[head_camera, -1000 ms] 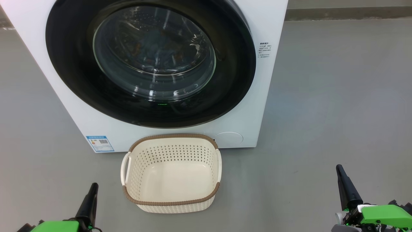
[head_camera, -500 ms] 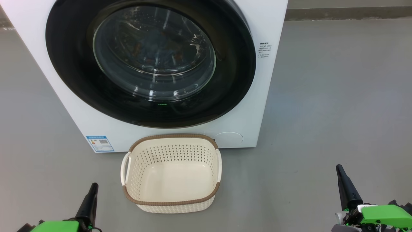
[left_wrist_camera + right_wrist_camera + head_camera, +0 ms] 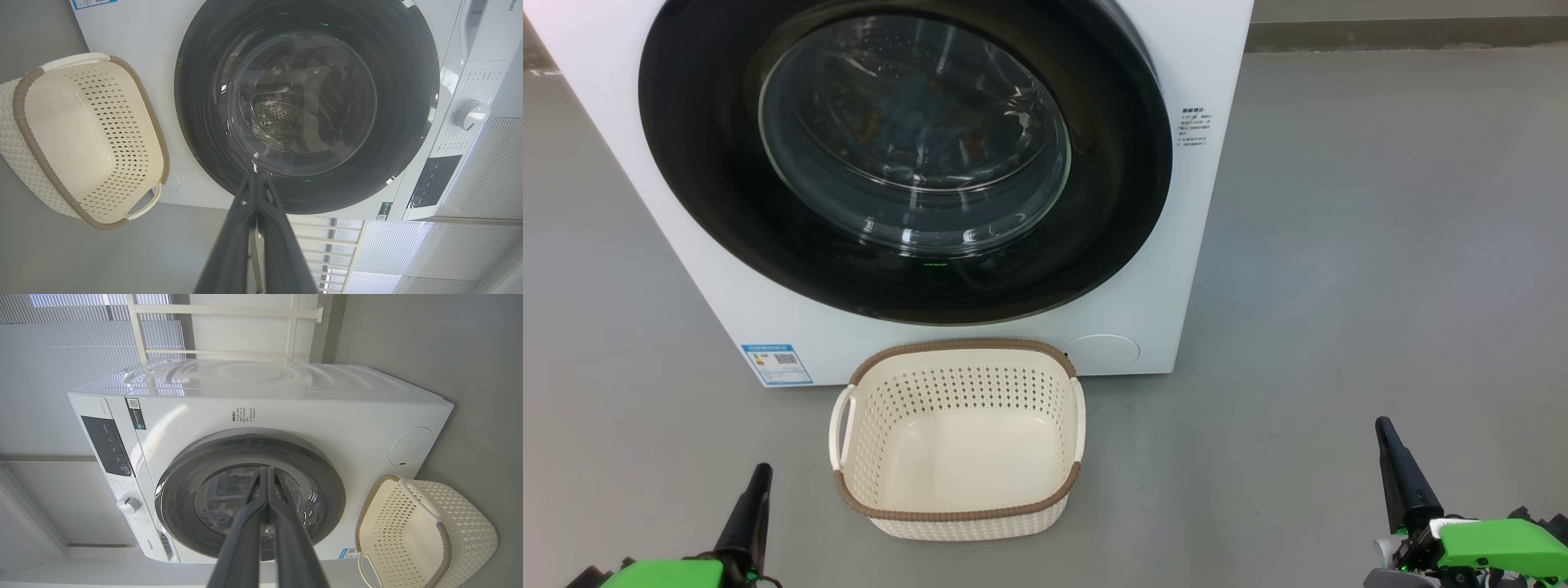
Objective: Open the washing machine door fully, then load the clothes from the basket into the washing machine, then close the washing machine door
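Left claw: low at the near left, the left gripper (image 3: 761, 472) (image 3: 255, 176) points up at the machine. In the left wrist view its two dark fingers (image 3: 229, 245) lie pressed together to the tips, with nothing between them.
Sticker: a blue label (image 3: 777, 364) sits at the bottom left corner of the white front, just left of the basket.
Door: the washing machine door (image 3: 907, 155) is flat against the front, closed, a glossy black ring around a clear glass bowl. A small green glint shows on its lower edge.
Laundry: the clothes (image 3: 923, 122) are behind the glass, inside the drum. They show as dim blue folds with orange-brown patches, and the detail is hard to make out through the reflections.
Basket: the basket (image 3: 964, 516) stands on the floor right in front of the machine, below the door. Its far rim is just beside the white front, its brown rim is up, and its bare cream bottom is showing.
Machine: the washing machine (image 3: 1217, 49) is big and white, with small print to the right of the door and a round cap (image 3: 1103, 354) low on the right.
Controls: the left wrist view catches a white dial (image 3: 472, 115) and a dark panel (image 3: 433, 181) beyond the door.
Floor: smooth grey floor (image 3: 1380, 245) stretches out to the right.
Right claw: at the near right, the right gripper (image 3: 1383, 425) (image 3: 266, 470) is well apart from the basket. Its fingers are closed on each other, and it is holding nothing.
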Available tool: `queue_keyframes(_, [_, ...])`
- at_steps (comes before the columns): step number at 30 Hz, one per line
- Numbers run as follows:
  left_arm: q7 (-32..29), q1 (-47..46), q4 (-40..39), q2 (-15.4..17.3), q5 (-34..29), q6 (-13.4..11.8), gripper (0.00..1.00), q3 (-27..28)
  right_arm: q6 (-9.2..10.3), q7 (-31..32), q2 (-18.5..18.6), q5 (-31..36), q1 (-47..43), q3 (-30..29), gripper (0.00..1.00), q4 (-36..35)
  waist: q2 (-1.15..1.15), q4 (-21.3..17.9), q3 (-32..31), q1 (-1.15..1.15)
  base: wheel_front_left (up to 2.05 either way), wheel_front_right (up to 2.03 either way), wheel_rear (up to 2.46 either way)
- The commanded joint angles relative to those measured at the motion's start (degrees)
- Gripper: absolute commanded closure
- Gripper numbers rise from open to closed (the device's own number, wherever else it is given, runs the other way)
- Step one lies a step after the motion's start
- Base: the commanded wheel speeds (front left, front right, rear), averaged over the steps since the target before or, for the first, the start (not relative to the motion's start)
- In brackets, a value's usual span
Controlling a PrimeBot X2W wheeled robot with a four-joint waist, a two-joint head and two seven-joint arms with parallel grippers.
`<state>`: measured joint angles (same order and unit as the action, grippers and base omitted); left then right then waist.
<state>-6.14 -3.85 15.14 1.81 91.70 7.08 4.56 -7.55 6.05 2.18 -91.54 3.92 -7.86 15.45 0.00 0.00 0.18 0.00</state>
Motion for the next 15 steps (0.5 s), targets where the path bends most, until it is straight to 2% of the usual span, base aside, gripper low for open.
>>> queue_keyframes(1, [-0.4,-2.3,-1.1,1.1,0.4,0.4,1.00,2.0,0.06,0.4,0.7,-0.6,2.3,1.4,1.00,-1.4,0.00,0.0,0.0,0.00,0.00,0.00,0.00])
queue_keyframes(15, [-0.4,-2.3,-1.1,1.1,0.4,0.4,1.00,2.0,0.06,0.4,0.7,-0.6,2.3,1.4,1.00,-1.4,0.00,0.0,0.0,0.00,0.00,0.00,0.00])
